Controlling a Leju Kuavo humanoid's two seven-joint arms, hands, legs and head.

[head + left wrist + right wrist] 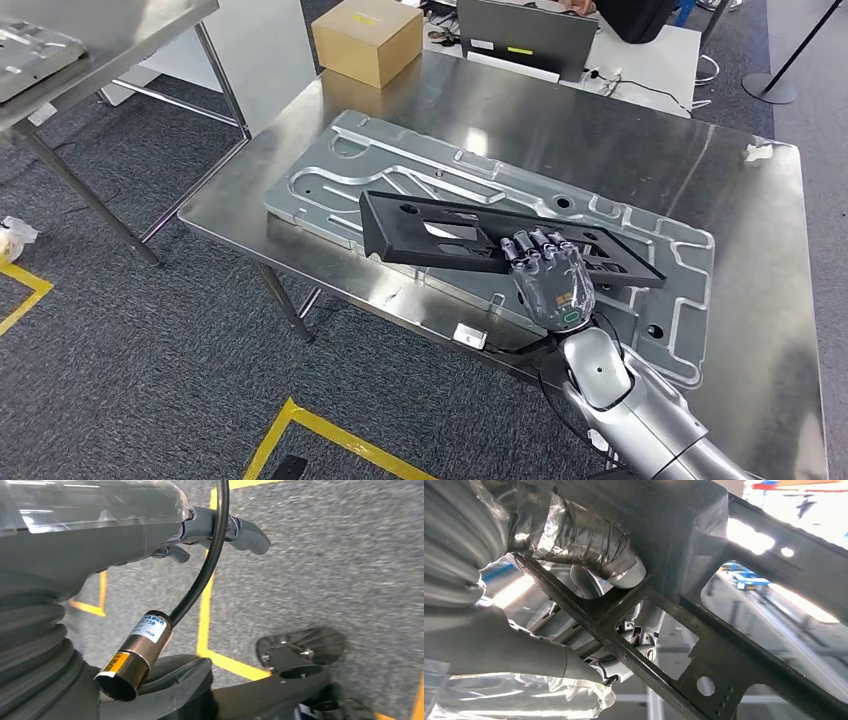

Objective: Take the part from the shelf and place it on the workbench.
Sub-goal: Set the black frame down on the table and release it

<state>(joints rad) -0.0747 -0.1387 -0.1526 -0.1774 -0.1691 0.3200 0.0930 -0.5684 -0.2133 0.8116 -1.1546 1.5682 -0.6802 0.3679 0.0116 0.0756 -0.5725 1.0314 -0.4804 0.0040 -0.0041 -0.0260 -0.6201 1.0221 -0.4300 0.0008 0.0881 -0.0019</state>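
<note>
Fingers [535,250] on flat, left-right black part [440,232].

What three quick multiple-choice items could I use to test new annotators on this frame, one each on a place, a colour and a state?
1. Where is the black frame part?
A. on the floor
B. over the silver plate on the steel workbench
C. on the cardboard box

2. What colour are the floor tape lines?
A. yellow
B. red
C. white

3. What is the right hand doing?
A. hanging open
B. resting flat on the box
C. holding the black frame part

Answers:
1 B, the head view shows it above the plate.
2 A, the lines on the carpet are yellow.
3 C, its fingers wrap the part's near edge.
</note>
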